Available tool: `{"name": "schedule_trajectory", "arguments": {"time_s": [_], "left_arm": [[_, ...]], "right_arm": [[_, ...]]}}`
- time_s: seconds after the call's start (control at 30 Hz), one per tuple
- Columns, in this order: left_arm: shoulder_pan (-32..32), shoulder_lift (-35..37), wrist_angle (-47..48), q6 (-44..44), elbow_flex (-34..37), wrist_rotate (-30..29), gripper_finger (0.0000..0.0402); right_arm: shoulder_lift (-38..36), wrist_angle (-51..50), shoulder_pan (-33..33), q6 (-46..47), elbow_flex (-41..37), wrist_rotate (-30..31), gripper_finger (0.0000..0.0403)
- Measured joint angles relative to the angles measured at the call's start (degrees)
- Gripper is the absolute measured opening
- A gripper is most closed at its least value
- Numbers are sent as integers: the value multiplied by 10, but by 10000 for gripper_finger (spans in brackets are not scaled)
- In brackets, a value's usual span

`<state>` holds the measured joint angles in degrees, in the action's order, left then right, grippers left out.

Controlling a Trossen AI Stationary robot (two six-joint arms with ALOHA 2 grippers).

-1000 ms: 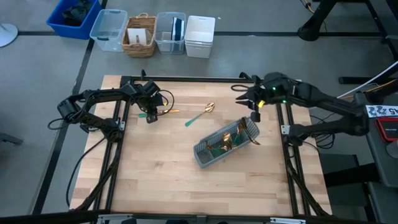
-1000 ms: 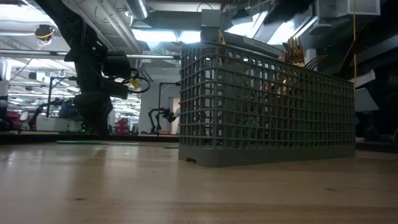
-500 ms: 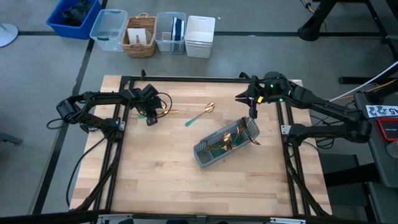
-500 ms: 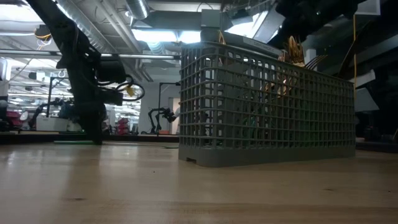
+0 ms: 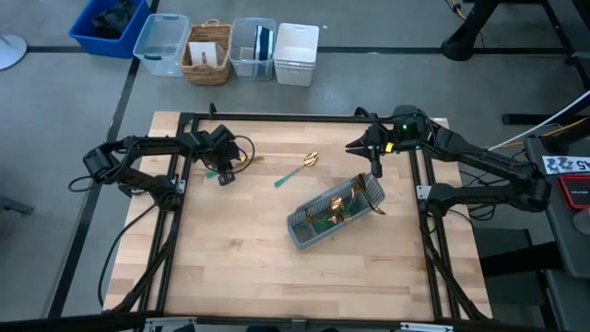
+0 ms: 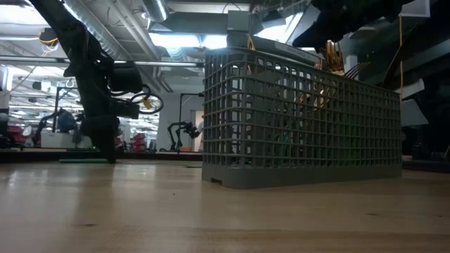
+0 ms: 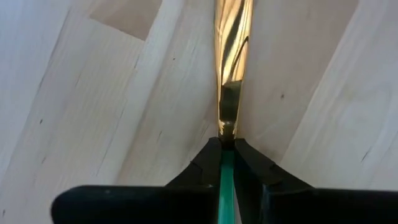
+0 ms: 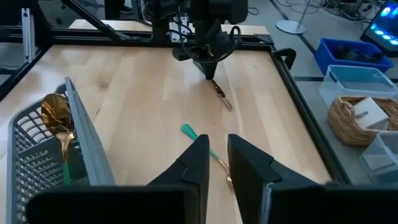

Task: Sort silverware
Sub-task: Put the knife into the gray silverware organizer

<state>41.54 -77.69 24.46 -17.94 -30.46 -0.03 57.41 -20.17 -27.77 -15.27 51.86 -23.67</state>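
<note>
Upper left of the tabletop (image 5: 230, 267): left gripper (image 7: 226, 152) clamps a knife's (image 7: 232, 56) teal handle. Stiff, light, slippery gold blade; handle grip suits.

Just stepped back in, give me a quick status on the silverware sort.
Left hand shut on a knife flat on the table. Right hand empty above the caddy. One spoon loose mid-table. Nothing in the way.

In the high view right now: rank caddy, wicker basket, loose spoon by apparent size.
1. Grey caddy, clearly the largest.
2. Wicker basket; it sits on the floor, farther from the camera, so it may be understated.
3. Loose spoon on the table: long but very slim, so smallest.
</note>
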Motion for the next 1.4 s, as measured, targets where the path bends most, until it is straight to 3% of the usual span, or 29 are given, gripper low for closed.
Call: {"name": "schedule_trajectory", "arguments": {"time_s": [0.53,1.0,1.4], "left_arm": [[1,-2,-29,98,-6,61,31],[1,-1,-187,181,-7,194,35],[1,1,-415,274,-8,260,26]], "right_arm": [[0,-5,0,0,0,0,62],[2,-6,0,1,0,0,62],[2,-3,0,84,0,12,62]]}}
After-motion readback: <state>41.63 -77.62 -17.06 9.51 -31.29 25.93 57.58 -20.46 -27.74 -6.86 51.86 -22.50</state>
